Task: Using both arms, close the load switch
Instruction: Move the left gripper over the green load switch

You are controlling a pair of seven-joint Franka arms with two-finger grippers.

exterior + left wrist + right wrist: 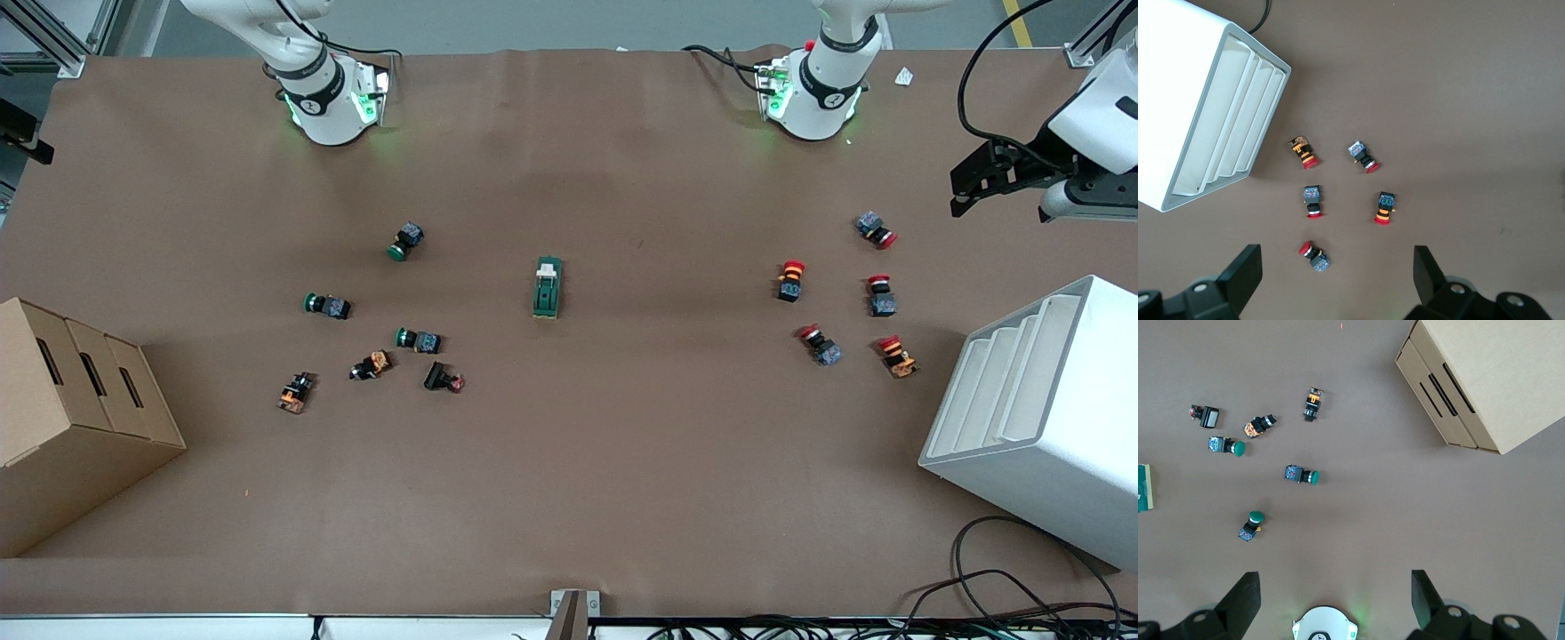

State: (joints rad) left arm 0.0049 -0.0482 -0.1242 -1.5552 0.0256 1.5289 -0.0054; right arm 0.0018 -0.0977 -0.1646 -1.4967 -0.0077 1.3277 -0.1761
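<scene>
The load switch [548, 287], a dark-green oblong block with a cream lever piece at the end toward the robots, lies alone mid-table. Only its edge shows in the right wrist view [1143, 488]. My left gripper [967, 188] hangs open and empty high over the left arm's end of the table. In the left wrist view [1337, 265] it looks down on several red-capped push-buttons [1313, 255]. My right gripper [1335, 587] is open and empty, high over its own green-lit base [1325, 625]. It is mostly out of the front view.
Red-capped push-buttons [790, 280] lie scattered toward the left arm's end. Green-capped [405, 241] and orange-and-black buttons [372, 364] lie toward the right arm's end. A cardboard box [71, 418] and a white slotted bin [1040, 418] stand at the two ends.
</scene>
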